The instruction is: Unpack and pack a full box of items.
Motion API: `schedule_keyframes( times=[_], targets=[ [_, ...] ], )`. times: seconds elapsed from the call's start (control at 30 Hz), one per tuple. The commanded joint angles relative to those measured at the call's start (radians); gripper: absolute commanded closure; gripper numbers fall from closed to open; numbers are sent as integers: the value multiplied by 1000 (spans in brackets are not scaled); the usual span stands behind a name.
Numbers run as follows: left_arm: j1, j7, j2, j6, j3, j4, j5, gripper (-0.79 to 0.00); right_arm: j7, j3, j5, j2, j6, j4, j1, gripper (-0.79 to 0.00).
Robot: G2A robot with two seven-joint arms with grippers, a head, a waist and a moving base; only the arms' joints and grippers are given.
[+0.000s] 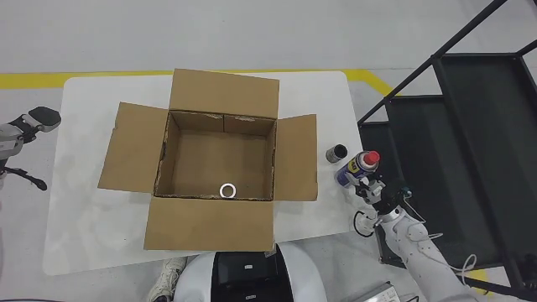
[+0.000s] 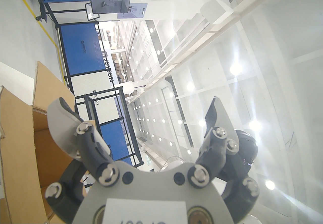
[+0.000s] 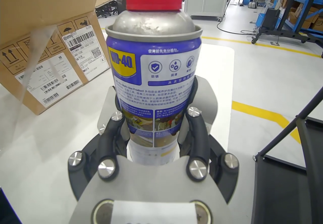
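White table (image 1: 84, 218), open cardboard box (image 1: 225, 92) in the middle, all four flaps splayed. Box is nearly empty, so I read this as the unpack half. Step in hand looks like parking the spray can (image 3: 154, 63) on the table to the right of the box, near the table's right edge. Could equally be the start of repacking; can't tell from this alone. Can is upright, red cap on top, just beside a small dark cylinder (image 1: 337, 153) with a slim gap between them. One white ring (image 1: 222, 190), maybe a tape roll, lies on the box floor against the near wall.

Doing it well:
- Hold the can vertical, lower straight down, and release only once the base is flat on the table. Base is hidden, so can't say if it's touching.
- It's tall, narrow and close to the edge, so bias inboard without knocking the cylinder.
- Open the fingers evenly and back straight off, not sideways.

Right gripper (image 3: 155, 101): clamped on the can's lower body, one finger each side, only as wide as the can.

Left gripper (image 2: 138, 109): off the table's left side, well apart from the box, pointing up at the ceiling. Fingers spread wide, nothing between them.
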Motion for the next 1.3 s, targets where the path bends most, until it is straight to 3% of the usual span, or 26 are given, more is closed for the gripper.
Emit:
schedule_keyframes(
  times=[0.0, 0.37, 0.4, 0.47, 0.53, 0.57, 0.63, 0.97, 1.27],
  targets=[
    [0, 0, 0, 0, 0, 0, 0, -785, 8, -8, 10, -3, -2, 24, 15, 0],
    [0, 0, 0, 0, 0, 0, 0, -785, 5, -40, 35, -13, -2, 99, 63, 0],
    [0, 0, 0, 0, 0, 0, 0, -785, 4, -43, 36, -13, -3, 104, 66, -71],
    [0, 0, 0, 0, 0, 0, 0, -785, 4, -48, 37, -14, -5, 111, 71, -289],
    [0, 0, 0, 0, 0, 0, 0, -785, 4, -52, 40, -14, -6, 116, 74, -357],
    [0, 0, 0, 0, 0, 0, 0, -785, 3, -54, 42, -14, -5, 118, 74, -529],
    [0, 0, 0, 0, 0, 0, 0, -785, -1, -59, 37, -13, -1, 118, 73, -785],
    [0, 0, 0, 0, 0, 0, 0, -785, -21, -72, 45, -1, 19, 61, 41, -785],
    [0, 0, 0, 0, 0, 0, 0, -785, -84, -2, 34, 51, 83, -163, -89, -785]
  ],
)
